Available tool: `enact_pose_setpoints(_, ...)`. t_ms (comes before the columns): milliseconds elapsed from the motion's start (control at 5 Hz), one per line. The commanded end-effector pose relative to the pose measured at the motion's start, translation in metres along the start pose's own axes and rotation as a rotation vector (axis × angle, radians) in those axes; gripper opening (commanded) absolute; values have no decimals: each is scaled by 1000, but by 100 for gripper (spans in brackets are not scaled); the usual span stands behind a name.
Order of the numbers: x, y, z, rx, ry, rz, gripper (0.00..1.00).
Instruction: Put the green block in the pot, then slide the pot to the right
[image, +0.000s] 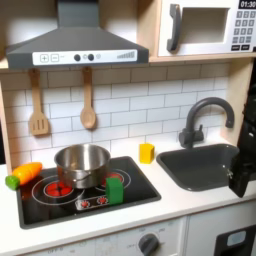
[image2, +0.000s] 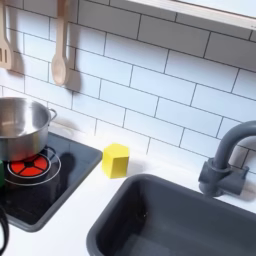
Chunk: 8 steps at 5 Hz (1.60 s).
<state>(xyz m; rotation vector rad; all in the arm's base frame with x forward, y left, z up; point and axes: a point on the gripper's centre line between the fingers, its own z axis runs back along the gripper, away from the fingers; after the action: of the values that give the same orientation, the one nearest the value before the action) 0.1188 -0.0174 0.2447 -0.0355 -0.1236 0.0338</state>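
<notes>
The green block (image: 116, 188) stands upright on the black stovetop (image: 140, 185), near its front edge in the first exterior view. Just behind it and to its left sits the shiny silver pot (image: 82, 163), over the red burner; nothing shows inside it. In the second exterior view the pot (image2: 20, 125) is at the left edge. The dark gripper (image: 243, 168) hangs at the first exterior view's right edge, over the sink's right end and far from block and pot. Its fingers are too dark to make out.
An orange carrot (image: 24, 174) lies at the stove's left edge. A yellow block (image: 146, 152) (image2: 117, 160) stands on the counter between stove and grey sink (image: 205, 170) (image2: 150, 200). A dark faucet (image: 205, 115) (image2: 225, 160) rises behind the sink. Two wooden utensils (image: 88, 100) hang on the tiled wall.
</notes>
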Motion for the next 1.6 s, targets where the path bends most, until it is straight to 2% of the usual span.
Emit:
enact_pose_setpoints(0,0,0,0,0,0,0,100)
enact_pose_setpoints(1000,79,46,-17,71,-17,63,100)
enact_pose_setpoints(1400,116,76,-24,106,-41,95,100)
